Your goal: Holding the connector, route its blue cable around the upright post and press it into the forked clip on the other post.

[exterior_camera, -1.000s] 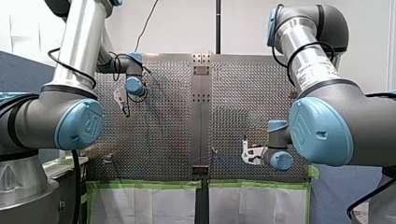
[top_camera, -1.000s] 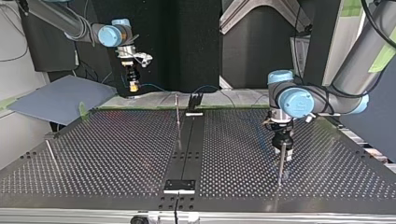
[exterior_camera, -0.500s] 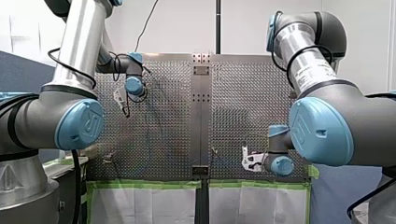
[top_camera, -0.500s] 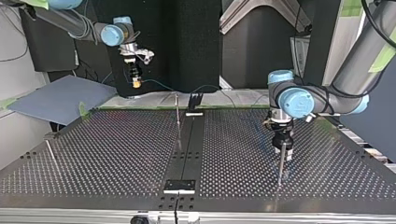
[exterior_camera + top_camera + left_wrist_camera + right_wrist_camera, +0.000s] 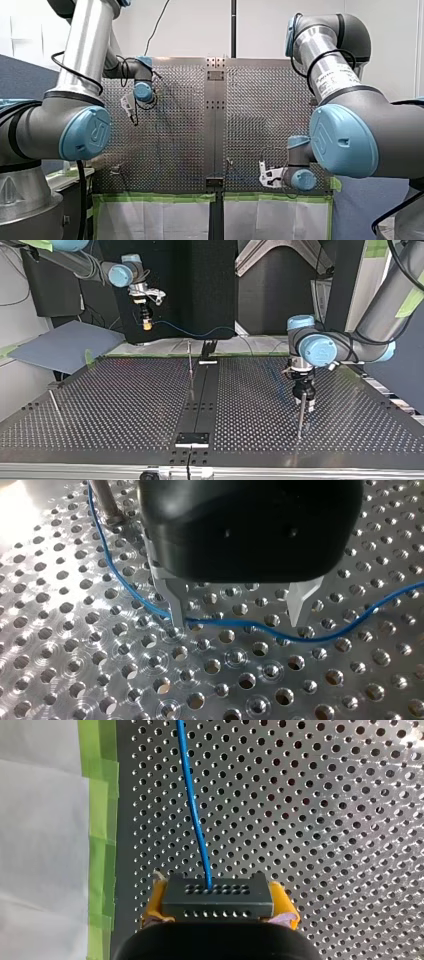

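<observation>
My right gripper [image 5: 218, 912] has its yellow pads shut on a dark connector [image 5: 217, 895]; the blue cable [image 5: 192, 805] runs straight ahead from it over the plate. At the top view's left that gripper [image 5: 145, 324] hangs high above the table's far edge, with the cable [image 5: 200, 333] sagging away to the right. My left gripper [image 5: 237, 622] stands open, its metal fingertips [image 5: 176, 615] low on the plate with the blue cable [image 5: 260, 627] lying across between them. A thin post [image 5: 102, 500] rises just beside it. At the top view's right this gripper [image 5: 303, 401] stands against that post [image 5: 300, 417].
Two more thin posts stand on the perforated table: one near the middle strip [image 5: 190, 365], another at the top view's left edge [image 5: 55, 407]. Green tape [image 5: 97, 820] and white sheeting border the plate beside my right gripper. A black block [image 5: 208, 347] sits at the far middle.
My right gripper has risen and shifted a little to the right in the top view, lifting the connector and drawing the cable up off the table. My left arm has stayed put.
</observation>
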Tool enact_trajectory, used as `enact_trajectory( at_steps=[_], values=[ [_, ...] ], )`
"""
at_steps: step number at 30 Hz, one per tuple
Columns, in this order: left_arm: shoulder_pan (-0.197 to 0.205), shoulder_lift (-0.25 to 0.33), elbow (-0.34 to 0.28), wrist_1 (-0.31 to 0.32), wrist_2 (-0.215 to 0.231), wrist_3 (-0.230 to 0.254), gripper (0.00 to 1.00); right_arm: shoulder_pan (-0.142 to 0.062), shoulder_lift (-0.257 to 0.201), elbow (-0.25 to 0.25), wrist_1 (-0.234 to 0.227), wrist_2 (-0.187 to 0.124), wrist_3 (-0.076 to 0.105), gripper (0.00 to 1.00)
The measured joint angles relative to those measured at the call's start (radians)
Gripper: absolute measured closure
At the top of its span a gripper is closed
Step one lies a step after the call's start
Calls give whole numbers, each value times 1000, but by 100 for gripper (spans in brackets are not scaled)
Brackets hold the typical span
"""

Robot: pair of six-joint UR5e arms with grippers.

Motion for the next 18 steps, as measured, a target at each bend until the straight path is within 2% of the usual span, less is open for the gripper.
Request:
enact_trajectory(
  at_steps=[7,10,14,18],
  values=[
    [4,0,0,-1,0,-2,0,-2,-7,28,-27,-20,-5,100],
    [6,0,0,-3,0,-3,0,-5,-24,49,-46,-34,2,100],
    [7,0,0,-20,-5,-6,0,-7,-52,68,-78,-42,32,100],
    [4,0,0,-50,-10,-24,0,-8,-63,72,-92,-44,69,100]
  ],
)
